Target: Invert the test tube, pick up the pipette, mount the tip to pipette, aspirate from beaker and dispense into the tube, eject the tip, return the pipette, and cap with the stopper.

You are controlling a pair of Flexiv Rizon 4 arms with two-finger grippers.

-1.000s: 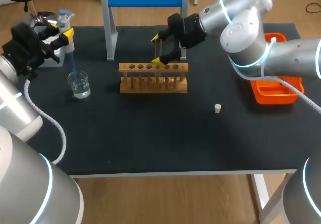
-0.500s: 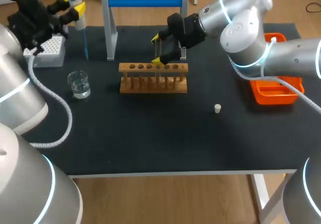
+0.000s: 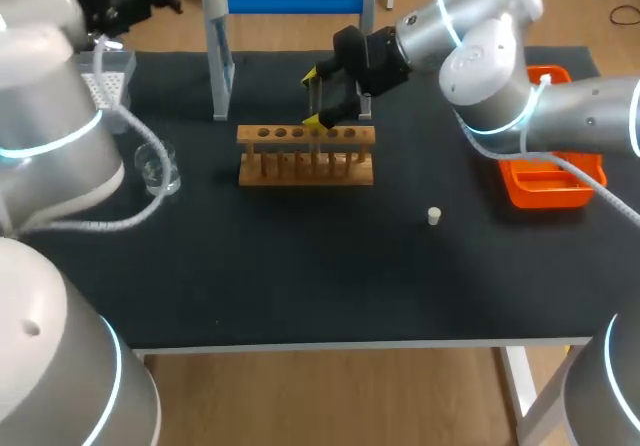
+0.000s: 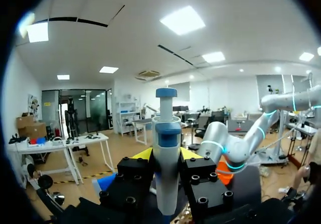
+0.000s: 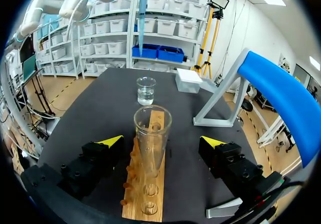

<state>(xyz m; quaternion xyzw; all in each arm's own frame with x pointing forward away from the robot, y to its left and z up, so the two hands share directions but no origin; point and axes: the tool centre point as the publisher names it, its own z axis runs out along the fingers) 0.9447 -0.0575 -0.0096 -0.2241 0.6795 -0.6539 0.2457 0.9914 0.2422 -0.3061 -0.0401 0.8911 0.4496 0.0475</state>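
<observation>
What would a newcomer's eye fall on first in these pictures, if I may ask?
Most striking is the blue-and-white pipette, gripped upright in the left tool, high near the table's far left corner. Next comes the clear test tube standing in the wooden rack, between the open fingers of the right tool without touching them. The bright orange tray at the table's right edge also draws the eye.

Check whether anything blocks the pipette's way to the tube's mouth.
Nothing visible does. The tube is uncovered at its mouth, and the right gripper is open, its fingers clear of the tube on both sides. The pipette, held in the left gripper, hangs high beyond the beaker. The blue stand is off to one side of that line.
</observation>
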